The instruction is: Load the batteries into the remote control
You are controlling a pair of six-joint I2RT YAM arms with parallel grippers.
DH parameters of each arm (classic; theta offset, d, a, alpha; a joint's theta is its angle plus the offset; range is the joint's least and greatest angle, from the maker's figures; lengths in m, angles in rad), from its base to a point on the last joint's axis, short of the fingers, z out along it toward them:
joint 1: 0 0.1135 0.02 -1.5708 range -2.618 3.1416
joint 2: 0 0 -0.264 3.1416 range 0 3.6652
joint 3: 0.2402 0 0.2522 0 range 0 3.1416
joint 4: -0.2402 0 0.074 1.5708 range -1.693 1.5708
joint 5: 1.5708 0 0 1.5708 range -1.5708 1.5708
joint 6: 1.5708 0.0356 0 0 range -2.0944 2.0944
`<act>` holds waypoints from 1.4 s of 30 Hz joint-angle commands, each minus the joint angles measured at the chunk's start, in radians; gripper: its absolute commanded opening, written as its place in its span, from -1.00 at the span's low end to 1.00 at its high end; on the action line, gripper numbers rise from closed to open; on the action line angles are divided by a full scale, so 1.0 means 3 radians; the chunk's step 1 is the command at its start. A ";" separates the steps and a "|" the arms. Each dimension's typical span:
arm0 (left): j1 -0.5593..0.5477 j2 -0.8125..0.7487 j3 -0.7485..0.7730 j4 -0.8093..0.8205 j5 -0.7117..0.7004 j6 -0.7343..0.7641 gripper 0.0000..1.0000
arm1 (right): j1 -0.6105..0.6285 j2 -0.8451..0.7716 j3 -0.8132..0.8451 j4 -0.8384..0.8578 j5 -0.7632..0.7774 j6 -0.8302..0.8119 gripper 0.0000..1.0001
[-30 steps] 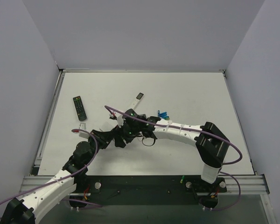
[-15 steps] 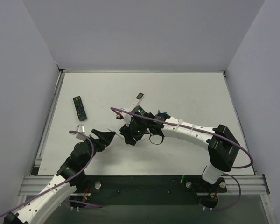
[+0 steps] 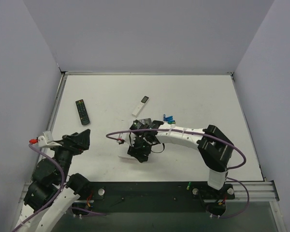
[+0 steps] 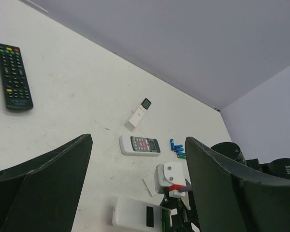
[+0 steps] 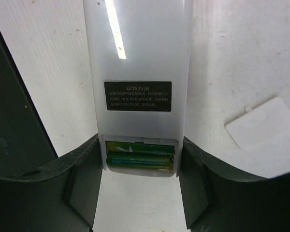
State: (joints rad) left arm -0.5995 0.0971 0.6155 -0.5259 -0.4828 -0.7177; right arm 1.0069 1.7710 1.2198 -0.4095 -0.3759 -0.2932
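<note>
Mid-table, toward the near edge: the remote control [image 5: 137, 58] lies back-up under the right gripper [image 3: 139, 153], bay end pointing at the wrist camera. The jaws are half closed around the bay end and look to be touching both long sides, so I read that as a hold on the remote.

What just changed: the left gripper [image 3: 81, 137] has let go and pulled out. A second ago it was clamped shut, nose to nose with the right gripper at mid-table. Half a second ago it was already spread and backing off. Now it sits wide open and empty at the table's [image 3: 193, 96] near-left corner.

What it means: the insert step looks done. Two green batteries [image 5: 140, 159] sit side by side in the open bay. The bay is in full view, but I can't confirm they're fully seated.

Other differences from the earlier frame:
- The right gripper has shifted a little toward the near edge.
- The spare batteries [image 3: 168, 118] are uncovered again, just behind the right forearm.

Left to do, by my read: the loose battery cover [image 5: 261, 123] lies flat on the table just beside the remote and is not yet fitted. The black remote [image 3: 82, 111] near the left edge is unchanged.
</note>
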 commanded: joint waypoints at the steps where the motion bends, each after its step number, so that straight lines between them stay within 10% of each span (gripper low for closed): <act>1: 0.0004 -0.0257 0.0019 -0.0333 -0.0252 0.0710 0.76 | 0.0171 0.0293 0.0295 -0.0271 -0.0041 -0.0459 -0.66; 6: -0.0001 -0.0538 0.0004 -0.0354 -0.0308 0.0874 0.76 | 0.0289 0.0559 0.0449 -0.0338 0.0036 -0.0638 -0.53; 19: 0.0014 -0.0533 -0.0006 -0.0451 -0.0375 0.1012 0.76 | 0.0305 0.0637 0.0587 -0.0700 0.0103 -0.0914 0.62; 42: 0.0014 -0.0538 -0.0027 -0.0451 -0.0324 0.1053 0.76 | -0.0621 0.0585 0.0757 -0.0609 0.0006 -0.1870 0.68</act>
State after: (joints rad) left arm -0.5995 0.0051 0.6121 -0.6682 -0.5873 -0.4240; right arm 0.8375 1.9484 1.4334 -0.5861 -0.3534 -0.7612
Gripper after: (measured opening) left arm 0.879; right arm 0.841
